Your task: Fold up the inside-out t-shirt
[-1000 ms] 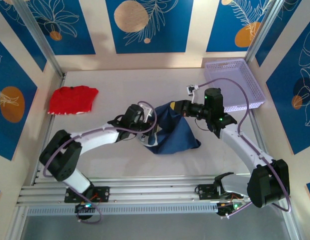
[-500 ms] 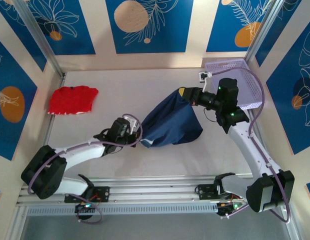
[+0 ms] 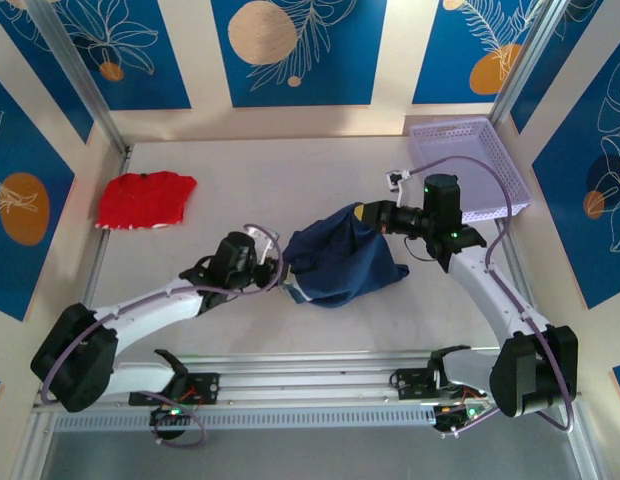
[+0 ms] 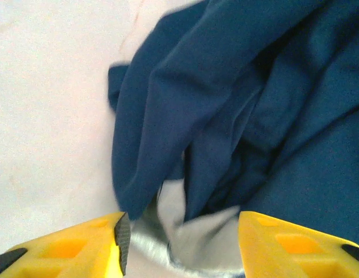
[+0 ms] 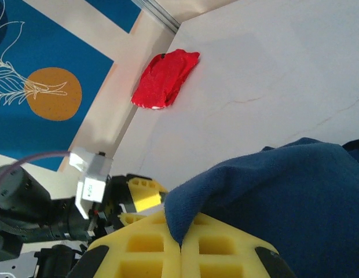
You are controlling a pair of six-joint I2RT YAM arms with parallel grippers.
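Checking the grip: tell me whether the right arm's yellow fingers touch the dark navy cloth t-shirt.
Touching. Right wrist view: the dark navy cloth t-shirt is pinched between the shut yellow fingers.

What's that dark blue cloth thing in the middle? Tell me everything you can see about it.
It is a dark navy t-shirt of soft, plain cloth, bunched and creased rather than spread flat, with a pale grey band showing at its near-left edge. It lies in the middle of the table. Its far-right edge is pinched in the shut right hand. The left hand sits at its left edge with fingers apart, not gripping it.
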